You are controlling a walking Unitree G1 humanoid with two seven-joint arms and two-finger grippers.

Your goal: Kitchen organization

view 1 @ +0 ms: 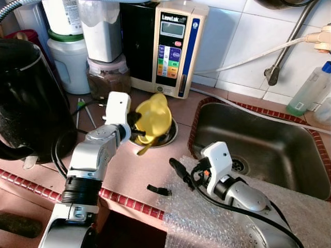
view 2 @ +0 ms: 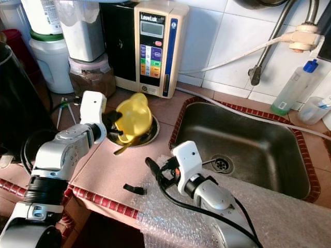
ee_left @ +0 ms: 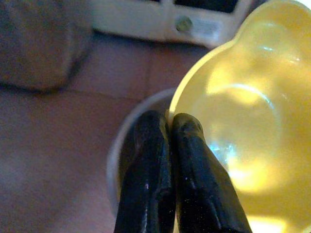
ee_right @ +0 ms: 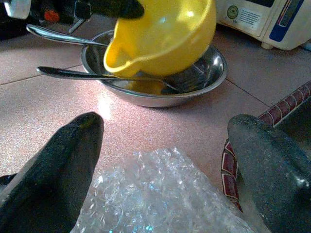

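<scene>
A yellow plastic bowl (view 1: 155,116) hangs tilted over a steel bowl (view 1: 170,135) on the pink counter. My left gripper (view 1: 135,124) is shut on the yellow bowl's rim; in the left wrist view its fingers (ee_left: 150,160) pinch the edge of the yellow bowl (ee_left: 243,121). Two metal spoons (ee_right: 97,75) lie across the steel bowl (ee_right: 214,73) under the yellow bowl (ee_right: 165,34). My right gripper (view 1: 181,173) stands open, low over the bubble wrap (ee_right: 155,194), pointing at the steel bowl with nothing between its fingers.
A steel sink (view 1: 269,139) lies to the right. A water ioniser (view 1: 170,49), jars (view 1: 70,62) and a black kettle (view 1: 26,103) line the back and left. A small black piece (view 1: 158,190) lies near the tiled front edge. A bottle (view 1: 310,90) stands at far right.
</scene>
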